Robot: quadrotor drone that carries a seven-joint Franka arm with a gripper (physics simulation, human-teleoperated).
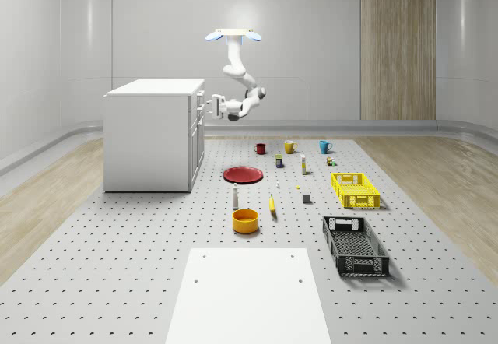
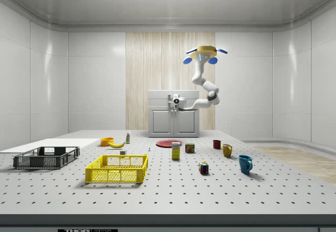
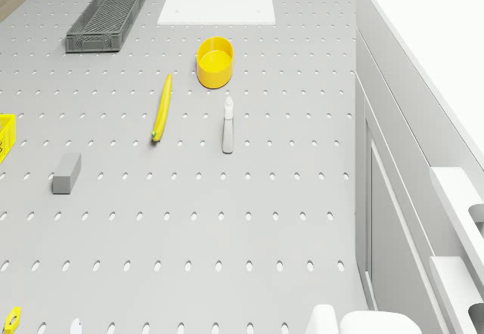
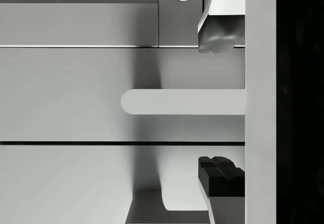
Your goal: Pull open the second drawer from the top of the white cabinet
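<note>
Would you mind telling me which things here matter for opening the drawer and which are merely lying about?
Belonging to the job:
white cabinet
drawer handle, between the open fingers
gripper
drone, hovering beside the cabinet

Lying about:
red plate
banana
yellow bowl
yellow crate
black crate
three mugs

One camera looks down from far back, with the white cabinet [image 1: 152, 134] at its left. The side camera sits low and far, facing the cabinet's front. The wrist camera is very close to a drawer handle [image 4: 182, 102].
</note>
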